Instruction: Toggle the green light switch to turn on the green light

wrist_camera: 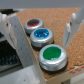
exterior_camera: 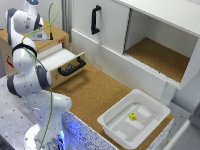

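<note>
The green light switch (wrist_camera: 52, 54) is a round green button in a metal rim, set on a cork-topped box (wrist_camera: 75, 60). It shows only in the wrist view. A blue button (wrist_camera: 41, 36) and a red button (wrist_camera: 33, 23) stand in a row beside it. My gripper (wrist_camera: 44, 30) hangs open above the row, one finger (wrist_camera: 22, 45) on each side, touching none of the buttons. In the exterior view the gripper (exterior_camera: 46, 35) is over the wooden box (exterior_camera: 56, 42) at the far left, and the buttons are hidden there.
A drawer (exterior_camera: 65, 60) with a black handle stands pulled out below the box. A white bin (exterior_camera: 150, 111) holding a small yellow object (exterior_camera: 132, 116) sits at the counter's front. Behind are a cabinet door with a black handle (exterior_camera: 95, 20) and an open compartment (exterior_camera: 160, 55).
</note>
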{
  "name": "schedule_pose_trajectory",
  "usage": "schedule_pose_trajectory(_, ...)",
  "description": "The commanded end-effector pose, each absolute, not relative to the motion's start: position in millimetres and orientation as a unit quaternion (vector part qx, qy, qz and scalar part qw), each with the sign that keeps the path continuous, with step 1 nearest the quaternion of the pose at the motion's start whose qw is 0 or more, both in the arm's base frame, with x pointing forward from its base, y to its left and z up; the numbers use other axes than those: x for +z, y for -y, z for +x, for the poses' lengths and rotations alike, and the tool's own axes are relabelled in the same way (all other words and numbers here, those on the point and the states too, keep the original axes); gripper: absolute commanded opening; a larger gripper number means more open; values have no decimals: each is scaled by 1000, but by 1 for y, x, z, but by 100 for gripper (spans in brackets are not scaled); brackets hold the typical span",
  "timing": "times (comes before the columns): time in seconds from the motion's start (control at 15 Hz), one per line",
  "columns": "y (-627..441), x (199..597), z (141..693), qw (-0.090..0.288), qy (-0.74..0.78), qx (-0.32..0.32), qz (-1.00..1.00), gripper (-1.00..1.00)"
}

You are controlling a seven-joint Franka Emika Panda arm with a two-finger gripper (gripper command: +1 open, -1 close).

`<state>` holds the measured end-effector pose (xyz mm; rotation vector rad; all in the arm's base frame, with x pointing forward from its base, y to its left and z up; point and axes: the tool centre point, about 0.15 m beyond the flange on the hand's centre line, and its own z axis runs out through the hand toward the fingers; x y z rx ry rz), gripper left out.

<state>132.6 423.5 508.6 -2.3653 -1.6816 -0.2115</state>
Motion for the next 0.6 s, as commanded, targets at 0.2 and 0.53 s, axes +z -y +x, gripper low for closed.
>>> schedule_pose_trajectory(0.2,-441,478,139,7,598,-9,-802,-100)
schedule_pose_trajectory(0.53,-446,468,163,17,572,-11,-820,-100)
